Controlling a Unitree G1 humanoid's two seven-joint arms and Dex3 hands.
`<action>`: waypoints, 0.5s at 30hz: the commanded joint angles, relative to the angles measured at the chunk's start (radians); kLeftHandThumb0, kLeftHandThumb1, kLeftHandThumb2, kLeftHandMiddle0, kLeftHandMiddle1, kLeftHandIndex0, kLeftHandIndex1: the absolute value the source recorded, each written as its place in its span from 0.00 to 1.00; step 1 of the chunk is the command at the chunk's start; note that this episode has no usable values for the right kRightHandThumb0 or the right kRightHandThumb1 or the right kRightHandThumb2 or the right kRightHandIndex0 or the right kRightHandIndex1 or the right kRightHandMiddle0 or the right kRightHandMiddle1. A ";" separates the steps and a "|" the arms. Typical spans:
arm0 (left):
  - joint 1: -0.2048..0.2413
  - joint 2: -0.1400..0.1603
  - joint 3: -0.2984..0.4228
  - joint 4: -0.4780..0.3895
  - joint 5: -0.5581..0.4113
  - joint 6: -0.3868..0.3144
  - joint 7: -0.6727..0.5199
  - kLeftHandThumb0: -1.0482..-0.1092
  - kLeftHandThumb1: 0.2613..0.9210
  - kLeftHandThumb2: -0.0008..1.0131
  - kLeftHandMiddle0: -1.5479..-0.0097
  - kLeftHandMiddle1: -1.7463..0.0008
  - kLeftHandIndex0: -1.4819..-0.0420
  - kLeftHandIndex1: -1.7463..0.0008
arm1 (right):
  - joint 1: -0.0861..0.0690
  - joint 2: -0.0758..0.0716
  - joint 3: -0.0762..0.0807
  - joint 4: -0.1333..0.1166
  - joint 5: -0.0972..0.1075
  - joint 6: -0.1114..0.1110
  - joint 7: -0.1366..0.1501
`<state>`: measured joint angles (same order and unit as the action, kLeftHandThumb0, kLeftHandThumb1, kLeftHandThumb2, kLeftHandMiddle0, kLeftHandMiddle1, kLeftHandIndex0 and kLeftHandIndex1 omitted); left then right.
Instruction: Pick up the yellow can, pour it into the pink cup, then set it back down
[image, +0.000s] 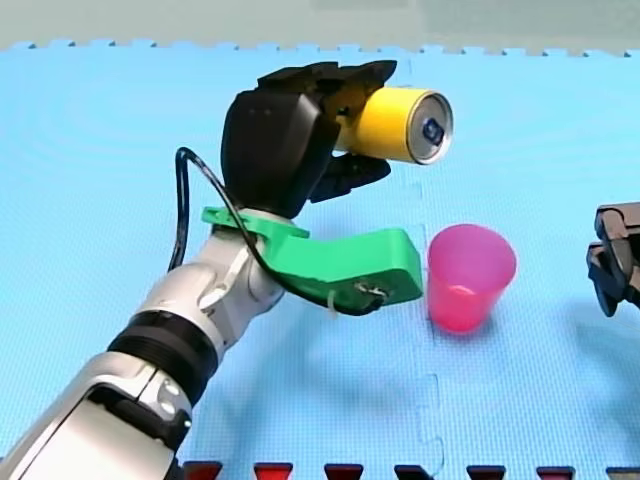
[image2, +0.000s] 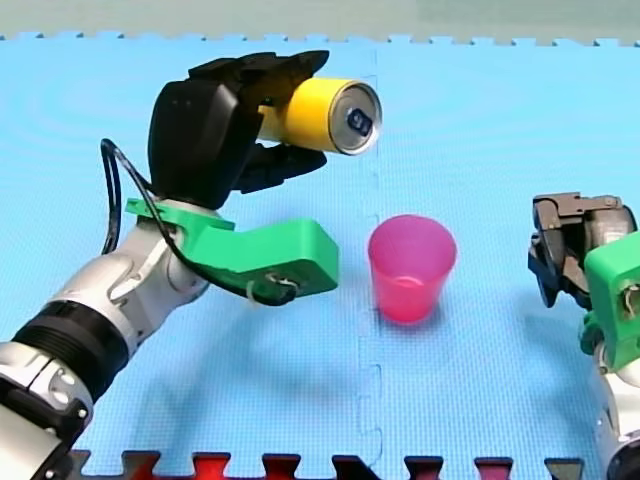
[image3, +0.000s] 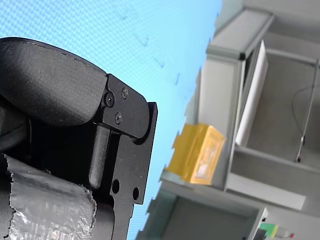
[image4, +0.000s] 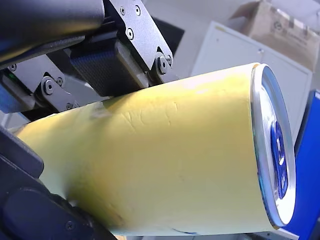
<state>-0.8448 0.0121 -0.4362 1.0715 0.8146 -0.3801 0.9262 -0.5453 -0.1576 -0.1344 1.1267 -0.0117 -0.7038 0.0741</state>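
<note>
Your left hand (image: 285, 140) up front, clamped round the yellow can (image: 400, 125), can tipped sideways in the air, up-left of the pink cup (image: 468, 280) mid foam mat (image: 100, 130), right hand (image2: 562, 250) empty near the mat's right edge, grip unclear

Both head cameras are looking forward and down from slightly offset positions, sharing the blue surface (image: 520, 400) and pink cup (image2: 411, 266); both wrist cameras are viewing at very close range.

yellow can (image: 400, 125), pink cup (image: 470, 275), blue mat (image: 120, 120)
</note>
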 joint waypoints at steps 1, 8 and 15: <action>-0.031 0.007 -0.023 0.016 0.010 0.009 0.027 0.66 0.86 0.01 0.06 0.96 0.17 1.00 | 0.002 -0.001 0.001 -0.004 0.001 0.005 -0.003; -0.090 0.018 -0.103 0.068 0.062 0.066 0.038 0.67 0.89 0.00 0.39 0.27 0.16 1.00 | 0.000 0.002 0.003 -0.002 0.002 0.007 -0.005; -0.130 0.034 -0.174 0.105 0.112 0.110 0.079 0.67 0.91 0.00 0.47 0.05 0.15 1.00 | -0.003 0.005 0.005 -0.006 0.001 0.007 -0.009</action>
<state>-0.9577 0.0380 -0.6008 1.1727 0.9245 -0.2730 0.9940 -0.5448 -0.1515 -0.1295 1.1254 -0.0118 -0.6994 0.0686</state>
